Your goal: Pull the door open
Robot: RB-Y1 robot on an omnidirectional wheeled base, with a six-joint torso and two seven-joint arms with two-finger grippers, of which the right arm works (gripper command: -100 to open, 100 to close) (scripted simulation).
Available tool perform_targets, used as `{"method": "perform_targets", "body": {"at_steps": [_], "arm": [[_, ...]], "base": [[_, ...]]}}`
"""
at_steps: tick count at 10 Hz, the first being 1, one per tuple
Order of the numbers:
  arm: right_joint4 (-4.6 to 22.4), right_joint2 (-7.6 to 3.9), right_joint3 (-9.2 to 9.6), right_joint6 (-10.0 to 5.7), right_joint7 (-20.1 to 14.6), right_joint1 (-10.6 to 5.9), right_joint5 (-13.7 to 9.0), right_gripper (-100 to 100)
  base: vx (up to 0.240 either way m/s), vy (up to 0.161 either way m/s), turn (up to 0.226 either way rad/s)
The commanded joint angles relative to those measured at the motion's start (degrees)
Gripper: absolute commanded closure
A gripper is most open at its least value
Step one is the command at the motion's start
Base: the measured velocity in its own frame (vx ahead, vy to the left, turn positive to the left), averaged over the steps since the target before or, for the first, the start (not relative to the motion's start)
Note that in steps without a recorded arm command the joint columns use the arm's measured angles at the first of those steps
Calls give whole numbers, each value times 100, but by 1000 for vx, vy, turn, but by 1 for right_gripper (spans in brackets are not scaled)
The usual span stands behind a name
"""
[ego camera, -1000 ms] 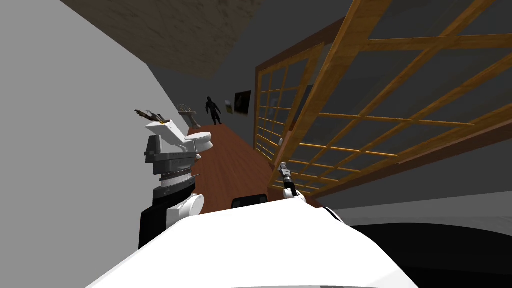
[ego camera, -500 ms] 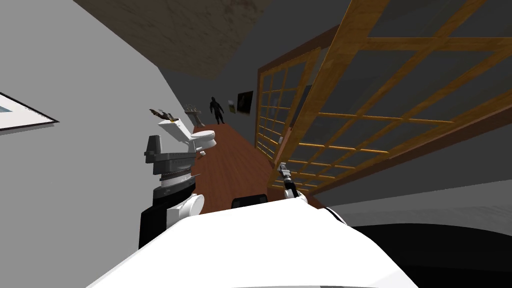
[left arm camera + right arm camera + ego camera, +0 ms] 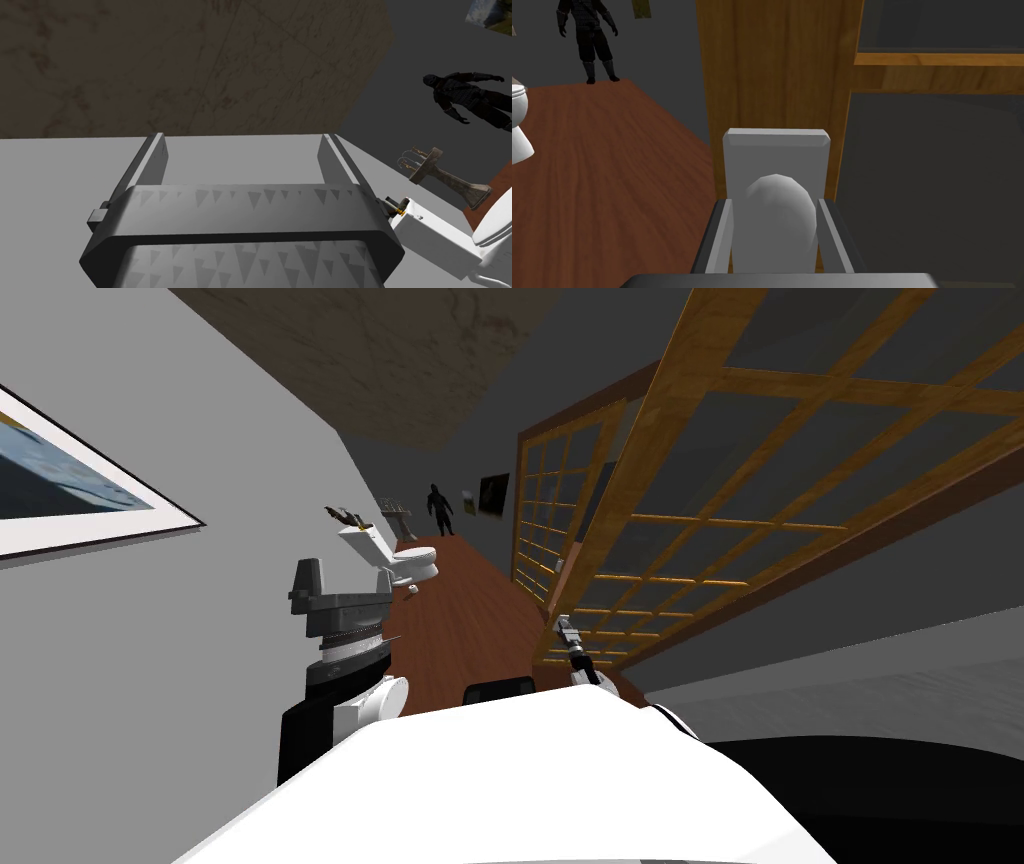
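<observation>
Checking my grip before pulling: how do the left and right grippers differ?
The left gripper is open and holds nothing; the right gripper is shut on the grey door handle. The left sits beside the wall; the right at the wooden door. Both have light grey fingers.

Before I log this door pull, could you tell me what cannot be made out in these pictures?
Knob: its lower part, right wrist view, hidden behind the body of the right gripper.
Door: its far side, head view, cut off by the right edge.
Picture: head view, cut off by the left edge.
Things on the toilet: head view, too small to name.
</observation>
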Motion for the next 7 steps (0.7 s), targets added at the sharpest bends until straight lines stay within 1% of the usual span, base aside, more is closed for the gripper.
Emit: {"method": "perform_targets", "body": {"at_steps": [1, 2, 6, 7], "arm": [[0, 0, 0, 0, 0, 0, 0, 100], [-14, -47, 102, -72, -105, 52, 79, 100], [-93, -214, 354, -276, -381, 172, 284, 100], [-113, -257, 418, -327, -451, 203, 336, 100]], "base": [[-80, -13, 17], [-122, -29, 42], [-202, -36, 45], [-223, -70, 42]]}}
